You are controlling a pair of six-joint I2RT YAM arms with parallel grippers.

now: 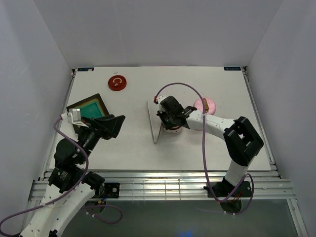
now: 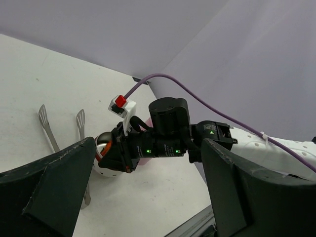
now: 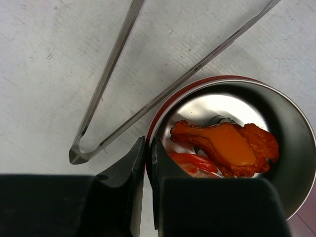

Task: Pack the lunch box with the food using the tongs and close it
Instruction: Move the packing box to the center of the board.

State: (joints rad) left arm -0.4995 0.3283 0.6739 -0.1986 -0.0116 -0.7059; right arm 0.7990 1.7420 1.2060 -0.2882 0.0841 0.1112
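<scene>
Right gripper (image 3: 148,163) clenched, seemingly pinching the lunch box (image 3: 291,148) rim, mid-table; orange food (image 3: 222,145) inside. Tongs (image 3: 108,84) flat on the table (image 1: 212,84), just beside the box toward the left edge. Left gripper (image 1: 112,126) spread wide, empty, near the black tray (image 1: 91,107).

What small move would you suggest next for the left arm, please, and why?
Probably swing the open left gripper toward the red disc, seemingly the lid: orange food already lies in the steel container, the tongs lie on the table, and the right gripper is shut on the container's rim.
</scene>
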